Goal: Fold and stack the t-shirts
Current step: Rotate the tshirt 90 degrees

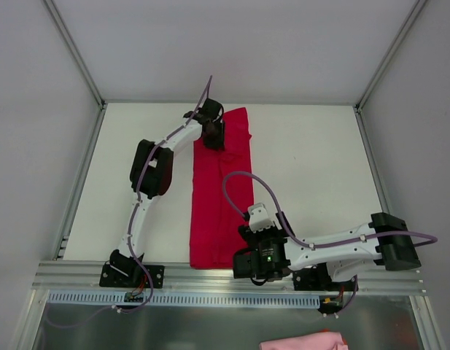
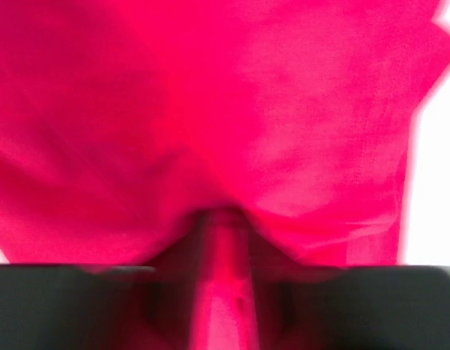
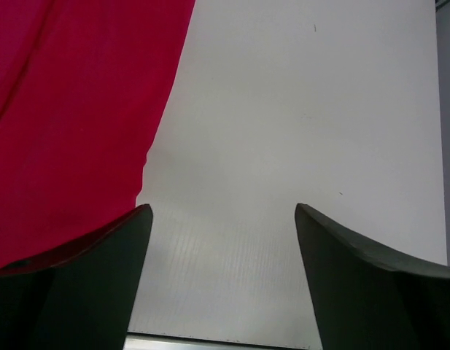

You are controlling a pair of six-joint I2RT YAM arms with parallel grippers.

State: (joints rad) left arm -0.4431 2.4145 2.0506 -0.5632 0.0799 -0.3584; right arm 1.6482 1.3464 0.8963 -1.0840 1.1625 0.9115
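Observation:
A crimson t-shirt (image 1: 221,211) lies on the white table (image 1: 312,160) folded into a long narrow strip that runs from the far side to the near edge. My left gripper (image 1: 214,135) is at the strip's far end. In the left wrist view the red cloth (image 2: 210,109) fills the frame, and a fold of it is pinched between the narrow jaws of the left gripper (image 2: 225,226). My right gripper (image 1: 255,264) hovers by the near right corner of the shirt (image 3: 64,109). It (image 3: 223,211) is open, with only bare table between its fingers.
An aluminium rail (image 1: 225,277) runs along the near edge of the table. Grey enclosure walls stand on the left, right and far sides. A pinkish cloth (image 1: 301,341) lies below the rail at the bottom edge of the top view.

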